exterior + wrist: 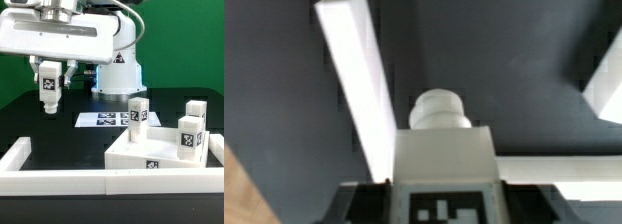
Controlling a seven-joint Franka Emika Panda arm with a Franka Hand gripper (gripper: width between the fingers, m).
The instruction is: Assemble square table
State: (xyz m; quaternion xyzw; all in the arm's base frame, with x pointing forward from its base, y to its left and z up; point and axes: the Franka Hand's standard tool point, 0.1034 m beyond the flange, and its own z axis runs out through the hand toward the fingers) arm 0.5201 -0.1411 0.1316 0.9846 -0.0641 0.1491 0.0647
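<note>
Gripper (49, 97) pinches one leg (48, 85) aloft, well apart from slab (140, 152) inside rim wall (60, 180). Risk: leg tilts between fingers, screw tip (439, 102) misses hole.

White leg (48, 85), bearing a black-and-white square tag, between the dark fingers (61, 78); white square slab (160, 152) and three white tagged legs (137, 115) well apart from the fingers; white rim wall (60, 181); white marker board (108, 120) with black tags; black bench (60, 125); green backdrop
</note>
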